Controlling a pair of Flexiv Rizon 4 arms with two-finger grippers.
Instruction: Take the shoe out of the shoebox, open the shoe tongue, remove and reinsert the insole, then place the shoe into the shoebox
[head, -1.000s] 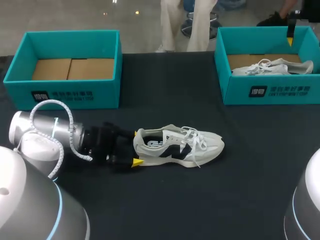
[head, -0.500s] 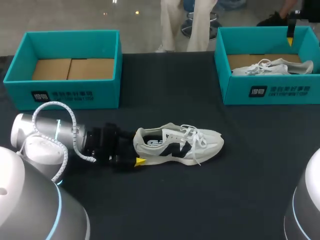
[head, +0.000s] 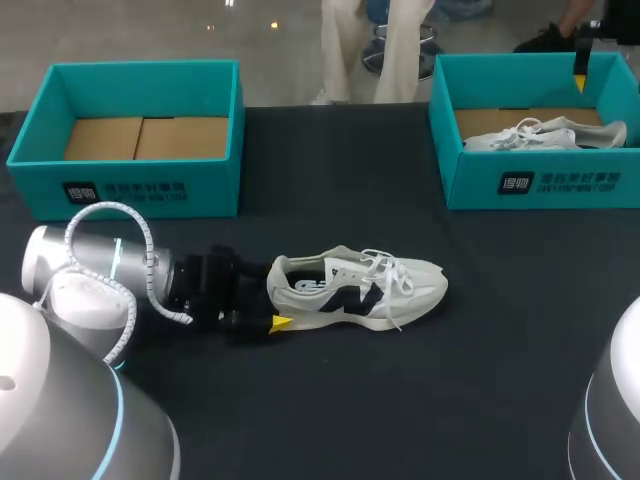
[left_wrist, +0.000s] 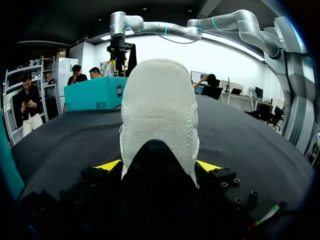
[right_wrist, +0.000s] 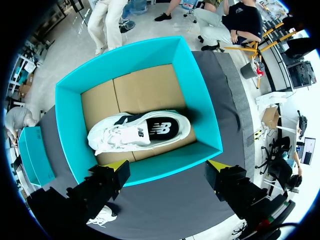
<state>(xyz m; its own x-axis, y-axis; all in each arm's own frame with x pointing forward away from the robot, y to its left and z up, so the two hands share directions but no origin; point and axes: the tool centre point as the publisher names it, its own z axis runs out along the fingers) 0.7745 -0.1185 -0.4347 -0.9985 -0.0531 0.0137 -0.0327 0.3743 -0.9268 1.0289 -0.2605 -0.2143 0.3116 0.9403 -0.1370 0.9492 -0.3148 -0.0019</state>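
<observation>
Shoe (head: 355, 290), white with dark side marks and loose white laces, stands on its sole in the middle of the black tabletop (head: 330, 400). Its toe points to 3 o'clock and its heel to 9 o'clock. The left claw (left_wrist: 159, 167) sits at the shoe's 9 o'clock and grips the heel; the left wrist view shows one yellow tip against each side of it.

At 10 o'clock from the shoe stands the left box (head: 150, 195), teal and open-topped, with its brown cardboard floor showing. At 2 o'clock stands the right box (head: 540, 180), also teal and open. In it a second shoe (right_wrist: 137, 131), white, lies on the cardboard, its dark insole in view from above. The right claw (right_wrist: 166, 167) hangs above this box, fingers spread wide and touching nothing.
</observation>
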